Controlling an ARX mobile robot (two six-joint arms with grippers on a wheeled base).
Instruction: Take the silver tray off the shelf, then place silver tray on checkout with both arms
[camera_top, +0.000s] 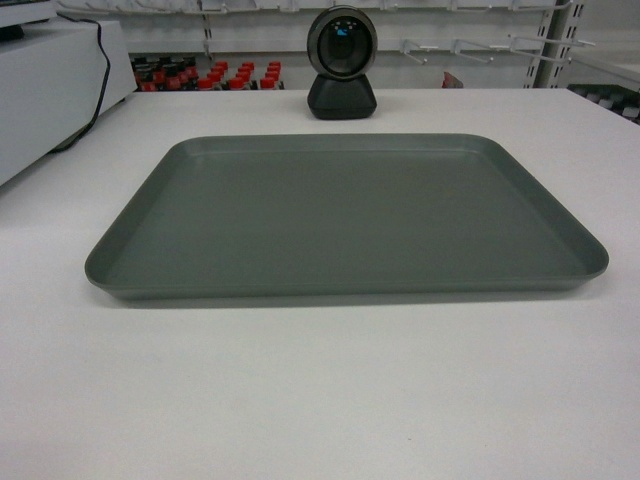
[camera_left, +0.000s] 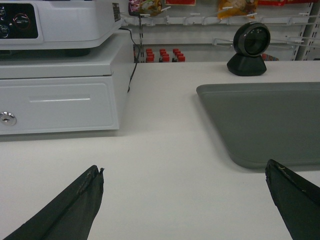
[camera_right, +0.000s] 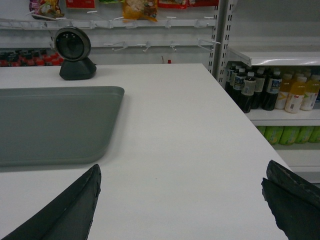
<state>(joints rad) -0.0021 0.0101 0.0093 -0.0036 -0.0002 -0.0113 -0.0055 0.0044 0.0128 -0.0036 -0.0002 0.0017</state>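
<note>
Lying flat on the white desk (camera_top: 320, 400), the silver tray (camera_top: 345, 215) sits just in front of the round black scanner (camera_top: 341, 62), squarely in the middle of the top and well clear of every edge. Neither arm touches it. The left gripper (camera_left: 185, 200) points level forward, well back from the tray's left near corner with its jaws wide apart and nothing between them; the right gripper (camera_right: 180, 200) does the same off the tray's right near corner, jaws spread and empty. From where things lie, the placing looks done.

What could still go wrong is small. Both fingers (camera_left: 295, 200) of the left gripper sit well clear of the tray's near rim, so only a careless push forward could catch the lip and skid the tray toward the scanner or the white cash drawer (camera_left: 55, 100) left of the tray. A dragged finger would do the same on the right.

The tray itself is a matte grey metal sheet, broad and shallow, with rounded corners and a low raised rim. It is plain, unmarked and empty.
</note>
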